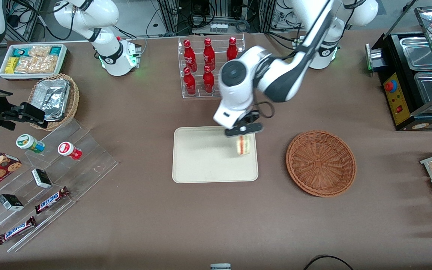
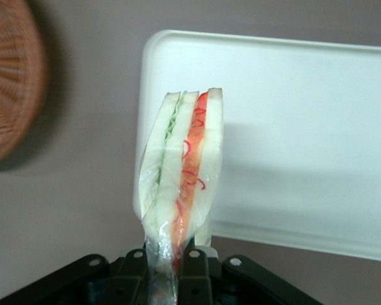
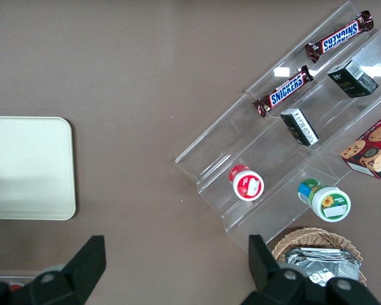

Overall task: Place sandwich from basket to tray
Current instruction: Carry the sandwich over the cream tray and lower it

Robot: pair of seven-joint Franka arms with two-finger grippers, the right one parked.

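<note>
the sandwich [image 2: 181, 175] is clamped by its wrapped end in the closed gripper [image 2: 171, 260] and is held above the tray [image 1: 201, 157], near the edge that lies toward the basket [image 1: 321, 163], which is set just beside the tray.

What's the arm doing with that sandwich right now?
Gripper shut on the sandwich, hanging over the tray at the edge nearest the basket. Sandwich not yet set down. Basket has nothing in it. Nothing in the way.
</note>
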